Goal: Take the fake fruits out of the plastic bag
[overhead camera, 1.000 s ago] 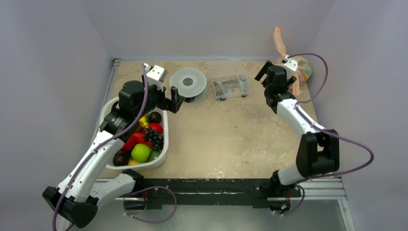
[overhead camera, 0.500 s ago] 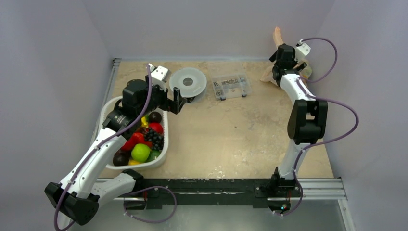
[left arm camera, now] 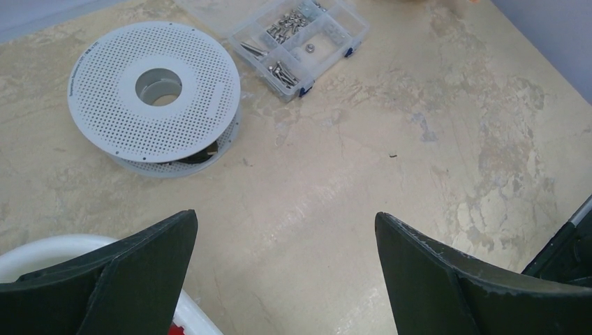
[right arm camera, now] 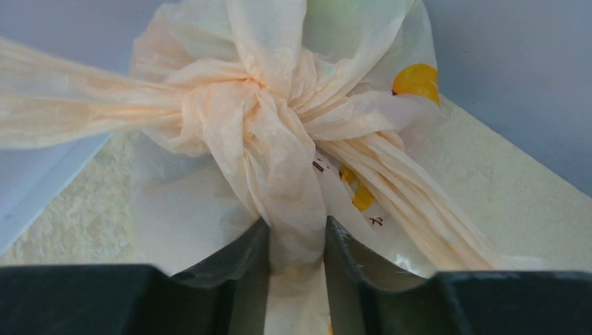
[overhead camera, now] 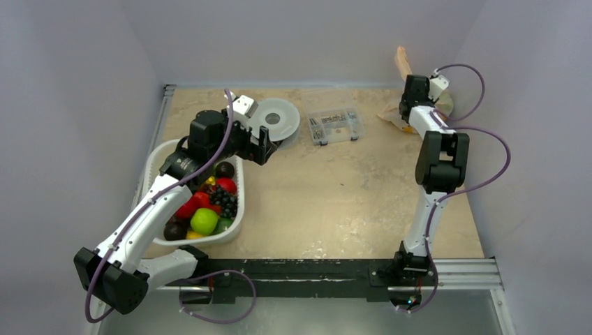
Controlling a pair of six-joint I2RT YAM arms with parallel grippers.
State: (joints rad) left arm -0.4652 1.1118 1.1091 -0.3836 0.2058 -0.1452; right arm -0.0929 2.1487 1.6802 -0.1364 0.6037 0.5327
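Here, the right gripper pinches one plastic bag.
The bag sits at two o'clock; the left gripper, fingers wide apart, hangs by one white spool.

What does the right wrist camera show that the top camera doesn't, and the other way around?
Only the right wrist: the knot tied in the plastic bag, with a twisted strand pinched in the right gripper. Only the top: the fake fruits in a white tub, a perforated spool, a clear parts box, and the left gripper. Both: the bag in the far right corner by the wall.
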